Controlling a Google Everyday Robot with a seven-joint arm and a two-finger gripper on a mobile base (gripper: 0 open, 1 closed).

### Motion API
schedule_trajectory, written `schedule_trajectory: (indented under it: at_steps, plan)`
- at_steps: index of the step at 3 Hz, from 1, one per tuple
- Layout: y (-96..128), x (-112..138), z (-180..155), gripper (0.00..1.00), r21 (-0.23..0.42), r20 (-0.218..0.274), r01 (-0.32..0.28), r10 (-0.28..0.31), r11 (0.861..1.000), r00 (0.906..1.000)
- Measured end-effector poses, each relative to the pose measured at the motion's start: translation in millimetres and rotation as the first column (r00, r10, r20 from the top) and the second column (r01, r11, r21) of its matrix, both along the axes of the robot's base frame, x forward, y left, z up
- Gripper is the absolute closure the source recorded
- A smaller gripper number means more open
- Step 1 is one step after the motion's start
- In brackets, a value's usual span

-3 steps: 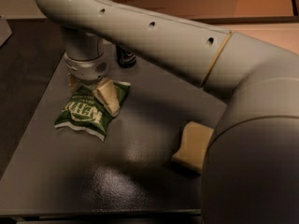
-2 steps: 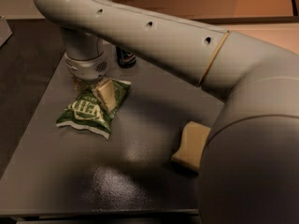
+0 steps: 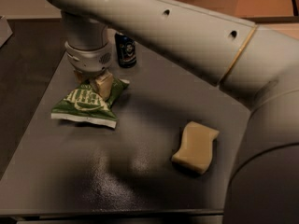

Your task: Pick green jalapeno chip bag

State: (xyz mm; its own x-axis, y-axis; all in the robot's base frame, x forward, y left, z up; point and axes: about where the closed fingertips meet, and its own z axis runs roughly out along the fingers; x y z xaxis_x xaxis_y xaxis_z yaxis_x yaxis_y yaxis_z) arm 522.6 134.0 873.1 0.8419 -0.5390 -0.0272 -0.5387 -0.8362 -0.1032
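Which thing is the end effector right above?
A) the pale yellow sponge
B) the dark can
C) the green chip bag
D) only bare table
C: the end effector is at the far end of the green jalapeno chip bag; the can stands behind it, the sponge lies apart.

High close view past arm (image 3: 187,36); claw (image 3: 99,80) upper-left

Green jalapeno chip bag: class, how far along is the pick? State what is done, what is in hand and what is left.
Done: the approach; the gripper is down at the far end of the green jalapeno chip bag. In hand: taking hold, though a firm grasp cannot be confirmed. Left: the lift, since the bag is only starting to rise off the table.
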Motion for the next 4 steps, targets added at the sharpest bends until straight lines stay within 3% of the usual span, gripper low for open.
schedule_trajectory:
  at_steps: [1, 4]
  plan:
    - [-3, -11, 28, 1.0, 0.037, 0.022, -0.008, 0.007, 0.999, 0.9997]
    - [4, -36, 121, 1.0, 0.181, 0.134, -0.104, 0.08, 0.978, 0.9877]
